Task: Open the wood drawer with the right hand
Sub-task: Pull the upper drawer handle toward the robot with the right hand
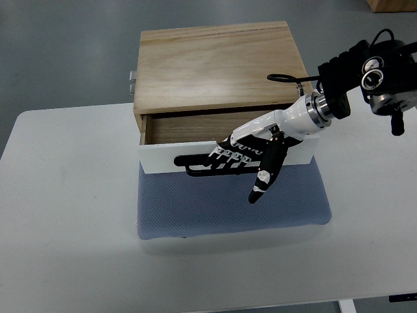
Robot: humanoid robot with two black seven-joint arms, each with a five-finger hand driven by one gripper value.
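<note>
Hooking its curled fingers [225,156] around the black handle [195,166], the right hand [251,153] grips the part-open drawer [163,156].

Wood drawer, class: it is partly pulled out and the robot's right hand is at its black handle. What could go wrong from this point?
1. The right hand has its fingers hooked on the black handle while the thumb points away; the shallow hold might slip.
2. The wood box sits unclamped on the blue mat, so pulling may drag it along with the white drawer front.
</note>
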